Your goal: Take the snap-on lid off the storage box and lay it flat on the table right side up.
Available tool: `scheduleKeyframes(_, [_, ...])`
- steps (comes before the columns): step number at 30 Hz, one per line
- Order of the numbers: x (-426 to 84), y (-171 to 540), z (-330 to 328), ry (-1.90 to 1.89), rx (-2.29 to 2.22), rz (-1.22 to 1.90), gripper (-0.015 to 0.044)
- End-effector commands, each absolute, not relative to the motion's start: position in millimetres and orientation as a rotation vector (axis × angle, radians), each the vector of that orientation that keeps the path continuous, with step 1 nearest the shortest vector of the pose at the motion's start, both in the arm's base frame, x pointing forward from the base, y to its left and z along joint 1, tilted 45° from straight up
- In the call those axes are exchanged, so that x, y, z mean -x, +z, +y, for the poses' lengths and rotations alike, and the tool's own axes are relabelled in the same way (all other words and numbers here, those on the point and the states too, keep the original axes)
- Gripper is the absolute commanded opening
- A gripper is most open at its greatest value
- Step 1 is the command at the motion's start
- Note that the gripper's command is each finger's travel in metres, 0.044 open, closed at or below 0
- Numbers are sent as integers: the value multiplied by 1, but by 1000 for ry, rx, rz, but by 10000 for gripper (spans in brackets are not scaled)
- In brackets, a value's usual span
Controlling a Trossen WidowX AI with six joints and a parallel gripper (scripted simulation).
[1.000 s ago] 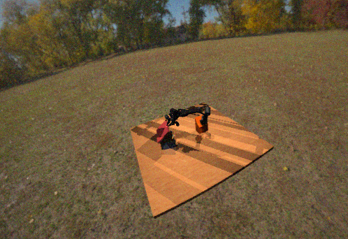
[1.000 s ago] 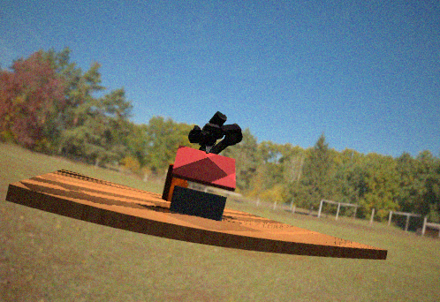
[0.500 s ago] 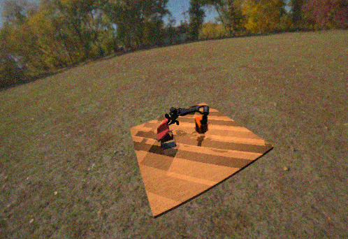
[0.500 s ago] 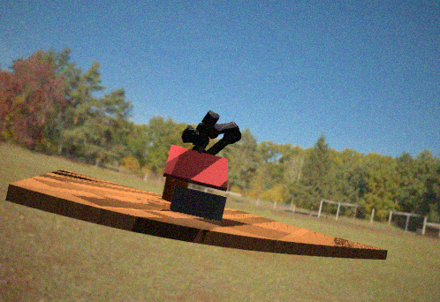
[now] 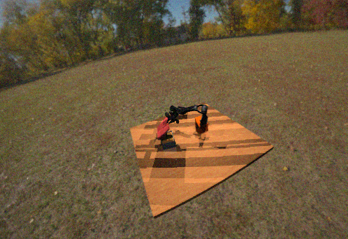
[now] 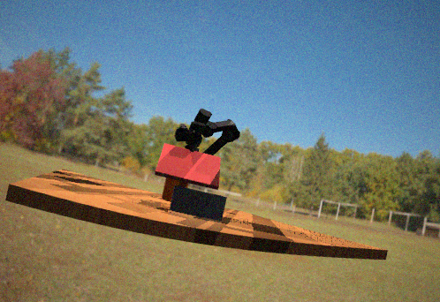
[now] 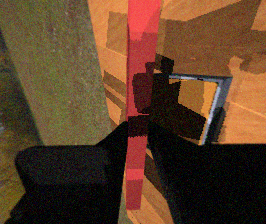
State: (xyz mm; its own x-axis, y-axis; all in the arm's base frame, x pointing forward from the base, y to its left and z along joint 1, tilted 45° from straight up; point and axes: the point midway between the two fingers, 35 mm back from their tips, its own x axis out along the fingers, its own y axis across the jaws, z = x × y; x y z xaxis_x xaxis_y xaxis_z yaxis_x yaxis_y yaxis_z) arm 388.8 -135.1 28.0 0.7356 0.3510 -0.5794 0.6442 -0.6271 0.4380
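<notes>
The red lid (image 5: 163, 128) (image 6: 189, 164) (image 7: 142, 55) is off the box and hangs steeply tilted, with one edge up in the fingers. My gripper (image 5: 168, 118) (image 6: 193, 148) (image 7: 137, 125) is shut on the lid's upper edge. The dark blue storage box (image 5: 169, 145) (image 6: 199, 202) (image 7: 224, 90) stands upright and open on the table (image 5: 209, 173) (image 6: 110, 207). In the exterior view a gap shows between the lid's lower edge and the box rim. In the wrist view the lid is edge-on, left of the box, and hides part of it.
An orange thing (image 5: 198, 121) stands by the arm's base, on the far side of the table from the box. The table's left edge is near the lid in the top view. Grass lies beyond the table edges.
</notes>
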Motion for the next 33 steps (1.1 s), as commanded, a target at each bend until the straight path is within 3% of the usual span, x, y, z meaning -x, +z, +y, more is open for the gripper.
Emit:
scheduleKeyframes(1, [-387,25,-143,-584,-2285,736,0])
scheduleKeyframes(33, [-364,-17,-187,-585,-2282,735,0])
